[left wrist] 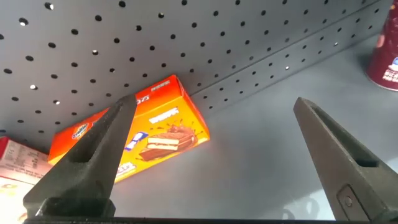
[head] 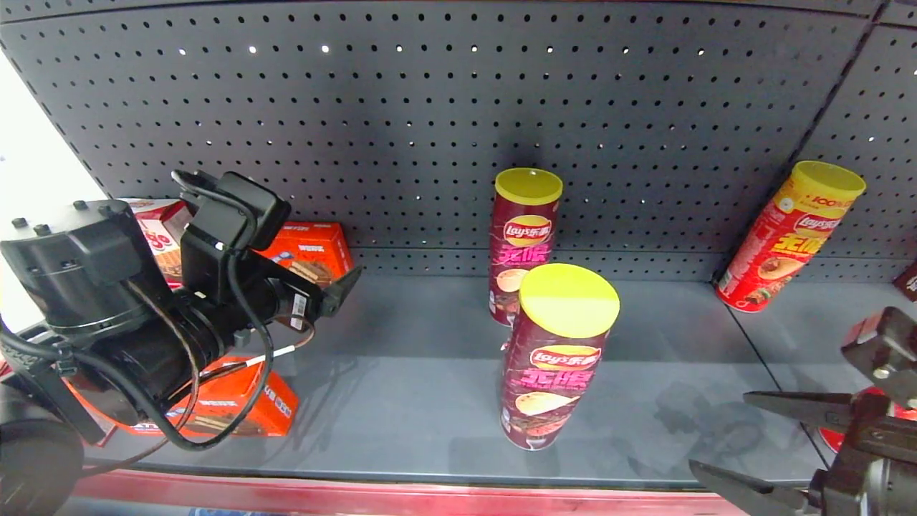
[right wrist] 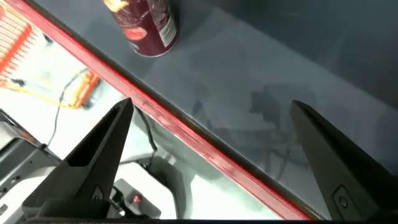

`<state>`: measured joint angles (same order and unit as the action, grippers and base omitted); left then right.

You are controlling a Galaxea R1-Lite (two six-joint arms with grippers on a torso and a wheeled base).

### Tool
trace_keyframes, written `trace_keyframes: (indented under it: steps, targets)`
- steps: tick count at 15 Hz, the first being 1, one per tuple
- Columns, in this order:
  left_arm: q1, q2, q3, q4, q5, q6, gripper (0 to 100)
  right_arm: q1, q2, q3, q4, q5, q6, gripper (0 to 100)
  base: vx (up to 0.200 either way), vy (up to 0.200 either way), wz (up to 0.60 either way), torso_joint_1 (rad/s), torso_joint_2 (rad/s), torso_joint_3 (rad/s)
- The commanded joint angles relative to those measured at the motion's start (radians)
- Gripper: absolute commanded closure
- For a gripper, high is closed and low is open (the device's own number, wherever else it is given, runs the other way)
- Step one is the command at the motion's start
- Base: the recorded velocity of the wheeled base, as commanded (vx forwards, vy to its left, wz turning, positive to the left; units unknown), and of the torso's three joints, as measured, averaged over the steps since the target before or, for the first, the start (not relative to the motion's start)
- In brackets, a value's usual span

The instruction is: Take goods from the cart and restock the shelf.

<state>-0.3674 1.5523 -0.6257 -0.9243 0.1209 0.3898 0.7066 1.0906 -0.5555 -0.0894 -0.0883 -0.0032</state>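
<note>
A pale floor [right wrist: 43, 134] is showing in the right wrist view. An orange slatted object [right wrist: 17, 38] is sitting on it, cut off by the picture's edge; what it is cannot be told. Just beside it, a yellow-orange cord [right wrist: 73, 94] is trailing across the floor and looping back on itself. A thin dark cable [right wrist: 55, 127] is running off from that loop, and a thicker black cable [right wrist: 149, 138] is curving nearby. In the head view, a bright white surface [head: 32, 136] is glowing at the far left.

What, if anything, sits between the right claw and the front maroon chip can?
Nothing visible. The right claw is open by the front edge, and only bare shelf floor lies between it and the front maroon can.
</note>
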Motion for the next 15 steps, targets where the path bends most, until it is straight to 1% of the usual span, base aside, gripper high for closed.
trace_keyframes:
  steps: [1, 4, 7, 11, 15]
  targets:
    - [0.005, 0.003, -0.002, 0.001, 0.000, 0.000, 0, 0.027, 0.146, -0.049, -0.001, -0.024, 0.002, 0, 0.000, 0.000, 0.00, 0.000, 0.00, 0.000]
    - [0.038, 0.003, -0.002, 0.001, 0.000, 0.001, 0, 0.027, 0.216, -0.101, 0.002, -0.041, 0.002, 0, 0.000, 0.000, 0.00, 0.000, 0.00, 0.000]
    - [0.036, 0.003, -0.002, 0.001, 0.000, 0.001, 0, 0.022, 0.262, -0.141, 0.002, -0.050, 0.002, 0, 0.000, 0.000, 0.00, 0.000, 0.00, 0.000]
    - [0.036, 0.003, 0.000, 0.001, -0.001, 0.001, 0, 0.019, 0.339, -0.242, 0.002, -0.051, 0.002, 0, 0.000, 0.000, 0.00, 0.000, 0.00, 0.000]
    - [0.038, 0.003, 0.000, 0.001, 0.000, 0.001, 0, 0.019, 0.373, -0.267, 0.000, -0.053, 0.002, 0, 0.000, 0.000, 0.00, 0.000, 0.00, 0.000]
